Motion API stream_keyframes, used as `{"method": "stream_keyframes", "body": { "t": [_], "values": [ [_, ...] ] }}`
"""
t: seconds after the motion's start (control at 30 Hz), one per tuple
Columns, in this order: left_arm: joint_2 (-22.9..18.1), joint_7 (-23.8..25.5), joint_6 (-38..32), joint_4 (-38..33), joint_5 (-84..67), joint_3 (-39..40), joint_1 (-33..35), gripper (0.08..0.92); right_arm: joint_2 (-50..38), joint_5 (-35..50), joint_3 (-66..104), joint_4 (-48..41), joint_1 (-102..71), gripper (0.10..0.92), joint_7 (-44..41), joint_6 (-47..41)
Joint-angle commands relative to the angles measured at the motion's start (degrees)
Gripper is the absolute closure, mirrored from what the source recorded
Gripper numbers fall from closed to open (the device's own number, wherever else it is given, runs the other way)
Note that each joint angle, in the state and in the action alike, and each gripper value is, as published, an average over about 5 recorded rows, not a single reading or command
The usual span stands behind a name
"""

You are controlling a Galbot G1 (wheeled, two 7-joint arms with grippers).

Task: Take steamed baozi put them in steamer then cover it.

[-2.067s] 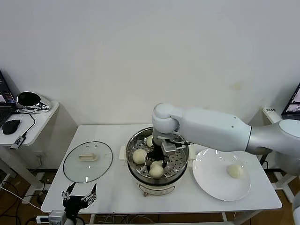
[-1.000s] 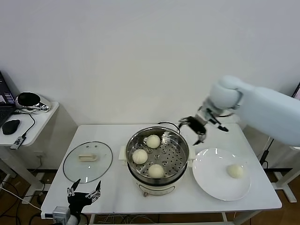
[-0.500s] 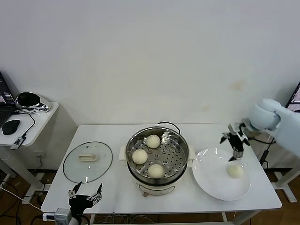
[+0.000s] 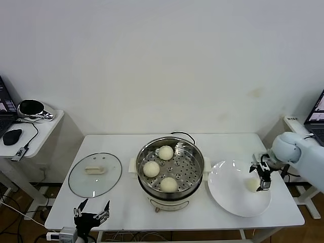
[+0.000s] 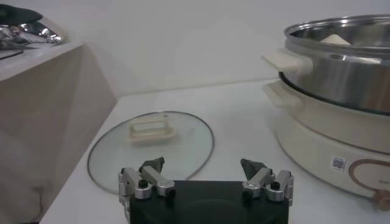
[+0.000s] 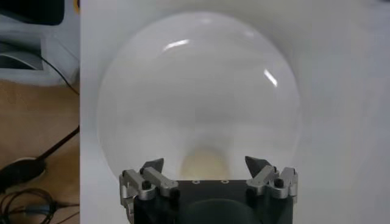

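1. Hanging right over the white plate (image 4: 233,195), the right gripper (image 4: 262,178) is being held with its jaws spread wide, and nothing is being gripped in it.
2. The last bun (image 4: 252,184) is being shown straight under that gripper, between the two open fingers, so it looks like only a short drop down is being called for.
3. The bun is round, so no long side is being seen to line up with.
4. Three buns (image 4: 151,169) are already being kept in the steamer (image 4: 170,167), which is standing in the middle of the table (image 4: 121,202).
5. The glass lid (image 4: 95,174) is being left flat on the table beside the steamer, on the robot's left.
6. The left gripper (image 4: 91,213) is being parked at the near table edge, jaws wide and empty, nearer to the lid than the right one is.
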Motion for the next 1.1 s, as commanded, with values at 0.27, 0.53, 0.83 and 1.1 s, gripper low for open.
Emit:
{"method": "stream_keyframes", "body": {
  "t": [0.27,0.53,0.83,1.1],
  "values": [
    [0.11,0.0,-0.02,1.09,0.37,0.21,-0.24,0.177,3.78,-3.04,2.86,-7.36,-4.52,0.203,3.24,1.79],
    [0.14,0.05,-0.04,1.57,0.34,0.17,-0.47,0.177,5.09,-3.74,1.41,-8.8,-3.89,0.203,3.84,2.42],
    [0.22,0.01,-0.14,2.09,0.35,0.18,-0.38,0.177,6.42,-4.53,1.32,-10.65,-3.92,0.203,4.41,3.07],
    [0.22,0.03,-0.12,2.12,0.38,0.18,-0.49,0.177,6.17,-5.44,1.74,-10.55,-4.56,0.203,4.04,3.39]
  ]
}}
